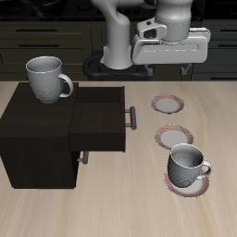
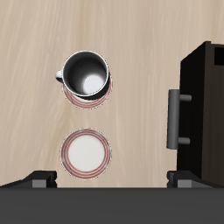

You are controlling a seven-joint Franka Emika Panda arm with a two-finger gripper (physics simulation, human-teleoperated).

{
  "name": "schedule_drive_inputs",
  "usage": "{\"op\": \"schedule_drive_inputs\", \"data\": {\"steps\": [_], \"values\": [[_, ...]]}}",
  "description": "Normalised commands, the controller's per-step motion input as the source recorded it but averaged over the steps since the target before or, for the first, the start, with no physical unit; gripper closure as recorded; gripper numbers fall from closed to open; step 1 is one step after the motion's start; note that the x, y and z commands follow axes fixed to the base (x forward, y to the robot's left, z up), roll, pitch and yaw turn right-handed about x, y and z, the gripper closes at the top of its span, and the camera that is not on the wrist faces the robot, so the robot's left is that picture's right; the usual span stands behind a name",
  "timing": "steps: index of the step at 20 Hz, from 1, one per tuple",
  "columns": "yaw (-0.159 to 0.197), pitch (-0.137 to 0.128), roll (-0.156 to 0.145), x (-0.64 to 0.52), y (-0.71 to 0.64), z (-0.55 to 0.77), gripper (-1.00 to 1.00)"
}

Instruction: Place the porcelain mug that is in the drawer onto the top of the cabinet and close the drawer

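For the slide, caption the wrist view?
Grey mug on a pink-rimmed plate, second plate empty, open dark wooden drawer alongside.

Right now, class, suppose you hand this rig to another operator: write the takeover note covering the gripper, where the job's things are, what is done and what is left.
Gripper: raised above the table behind the plates, holding nothing; its fingers are open.
Porcelain mug: upright on top of the cabinet, toward the back, so the placing looks done.
Drawer: pulled out, its bar handle facing the plates.
Other mug: on a plate near the table's front edge; leave it. Two bare plates lie behind it.
Left: push the drawer shut.
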Motion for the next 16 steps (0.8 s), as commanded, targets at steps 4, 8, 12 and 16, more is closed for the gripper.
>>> {"op": "schedule_drive_inputs", "data": {"steps": [4,8,12,16], "values": [[-0.079,0.024,0.034,0.12,0.21,-0.19,-1.00],[-0.112,0.008,-0.010,0.09,-0.02,-0.09,-1.00],[-0.069,0.033,-0.030,0.24,-0.11,-0.18,-1.00],[-0.052,0.029,0.001,0.12,-0.03,-0.21,-1.00]]}}
